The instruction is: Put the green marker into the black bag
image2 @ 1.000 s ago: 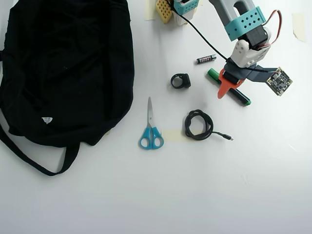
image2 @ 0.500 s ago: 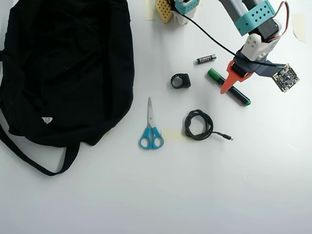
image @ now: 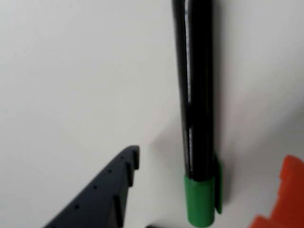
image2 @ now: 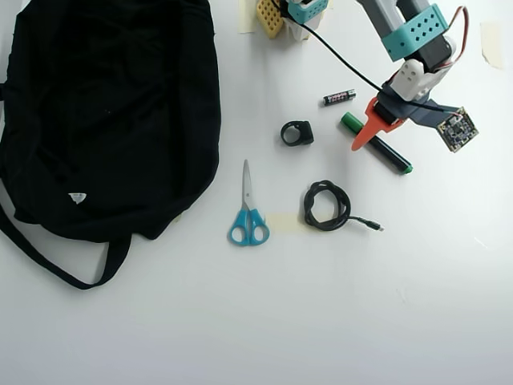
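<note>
Spread open, the hand (image: pixel 209 190): dark ribbed finger (image: pixel 107 190) at lower left of the wrist view, orange finger (image: pixel 285 194) at lower right, with the green marker (image: pixel 197 109) lying on the white tabletop (image: pixel 71 71) between them. No contact visible between either finger and the marker; clear gaps of tabletop on both sides, the marker nearer the orange finger. Marker running top to bottom in that view, glossy black barrel above, bright green cap at the bottom.

From overhead: hand (image2: pixel 385 120) lowered over the green marker (image2: pixel 376 143), the orange finger (image2: pixel 369 128) crossing over the marker near its green-capped end, whether touching cannot be told from here. Marker flat and diagonal, cap toward upper left, small green end toward lower right. Holding nothing.

Well apart to the left of the overhead view, filling the upper left corner, the black bag (image2: pixel 104 112), slumped flat with its strap (image2: pixel 56 261) looping out below and a small white tag (image2: pixel 77 197) on its lower part. Marker outside the bag, at upper right.

Between bag and marker on the tabletop (image2: pixel 321 321): blue-handled scissors (image2: pixel 248 216), a coiled black cable (image2: pixel 327 206), a small black ring-shaped piece (image2: pixel 297 132), and a small battery (image2: pixel 339 97) just above the marker's cap.
</note>
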Robot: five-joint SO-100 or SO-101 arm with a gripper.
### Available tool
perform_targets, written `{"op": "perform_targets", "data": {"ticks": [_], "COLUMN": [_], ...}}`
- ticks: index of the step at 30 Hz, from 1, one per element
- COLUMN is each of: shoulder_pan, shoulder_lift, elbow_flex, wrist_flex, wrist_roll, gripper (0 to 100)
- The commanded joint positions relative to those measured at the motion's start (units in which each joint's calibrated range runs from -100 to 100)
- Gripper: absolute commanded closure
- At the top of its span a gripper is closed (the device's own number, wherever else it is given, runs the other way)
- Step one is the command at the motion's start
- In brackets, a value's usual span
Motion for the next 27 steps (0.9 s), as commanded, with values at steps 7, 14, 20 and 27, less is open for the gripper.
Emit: {"op": "perform_targets", "data": {"ticks": [7, 14, 20, 27], "shoulder_pan": [0.54, 0.46, 0.46, 0.54], "shoulder_lift": [1.28, 5.10, 5.27, 5.27], "elbow_flex": [-0.38, -1.37, -0.65, 0.34], "wrist_flex": [-2.18, -6.31, -6.40, -6.40], "wrist_roll": [0.06, 0.01, 0.01, -0.04], "gripper": [62, 62, 63, 63]}}
